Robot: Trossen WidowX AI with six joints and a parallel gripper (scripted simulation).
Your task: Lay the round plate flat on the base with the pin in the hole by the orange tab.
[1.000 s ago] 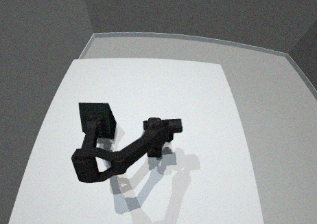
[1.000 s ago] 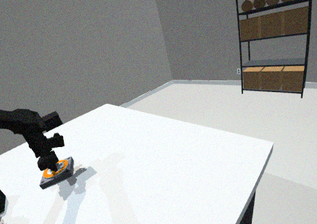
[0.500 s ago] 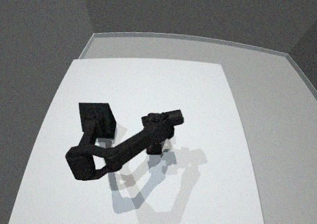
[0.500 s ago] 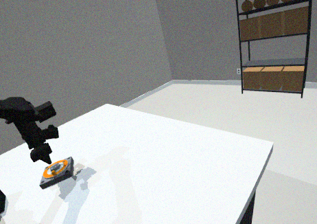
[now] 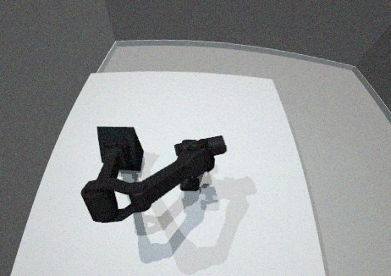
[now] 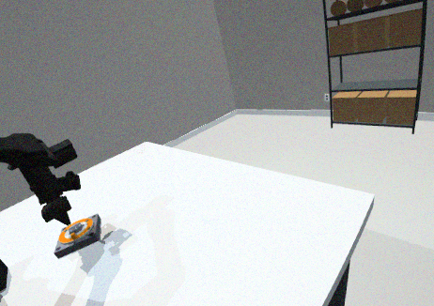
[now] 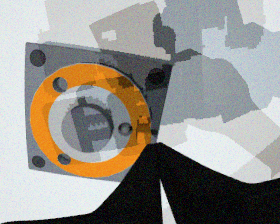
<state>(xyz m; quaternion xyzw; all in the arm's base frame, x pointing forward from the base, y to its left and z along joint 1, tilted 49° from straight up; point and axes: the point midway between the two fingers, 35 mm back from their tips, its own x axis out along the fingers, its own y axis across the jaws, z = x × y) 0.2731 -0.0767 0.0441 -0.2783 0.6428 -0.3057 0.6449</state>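
Nearest the wrist camera, the black fingers are pressed together with only a thin sliver of gap, gripping nothing; their tips sit at the lower right rim of the round plate, contact unclear. Beyond the tips, the plate is an orange ring around a grey centre on the post, with small dark holes around the ring. One hole lies just beside the brighter orange tab at the right edge. The plate rests on a square grey base with dark corner holes. From the exterior view, the gripper points down at the base's rear left edge on the white tabletop; a shelving rack stands far behind.
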